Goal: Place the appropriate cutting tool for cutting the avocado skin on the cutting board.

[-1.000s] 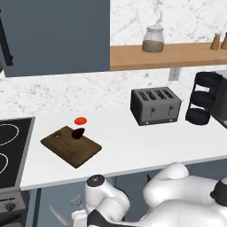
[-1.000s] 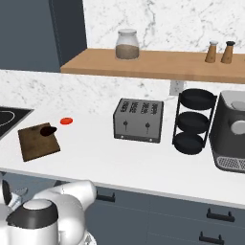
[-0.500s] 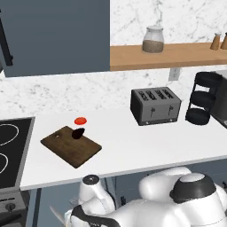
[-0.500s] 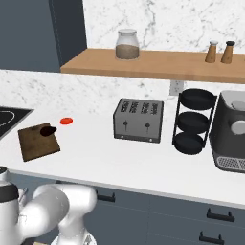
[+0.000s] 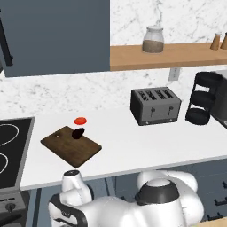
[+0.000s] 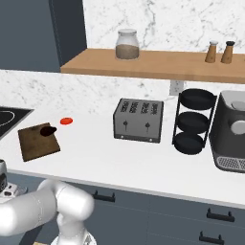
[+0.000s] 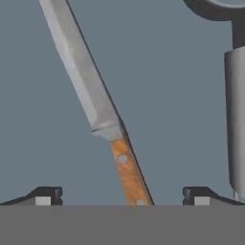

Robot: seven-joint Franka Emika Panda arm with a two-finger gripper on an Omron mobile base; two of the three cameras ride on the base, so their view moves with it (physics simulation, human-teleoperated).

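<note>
In the hand view a slim knife (image 7: 103,103) lies on a flat grey-blue surface, its silver blade running up and left and its orange-brown handle (image 7: 128,174) reaching down between my fingertips. My gripper (image 7: 122,198) is open, its jaws wide apart on either side of the handle and touching nothing. Up on the counter lies the dark cutting board (image 5: 71,146) (image 6: 38,142). The small dark avocado (image 5: 78,133) (image 6: 48,130) rests on the board's far part.
A grey utensil handle (image 7: 235,119) lies to the right of the knife, with a dark ring (image 7: 215,7) above it. On the counter are a flat red disc (image 5: 80,120), a toaster (image 5: 155,106), a black tiered rack (image 6: 194,119) and a stove (image 5: 9,146).
The arm has swung further left below the counter edge. Nothing on the counter has moved.
</note>
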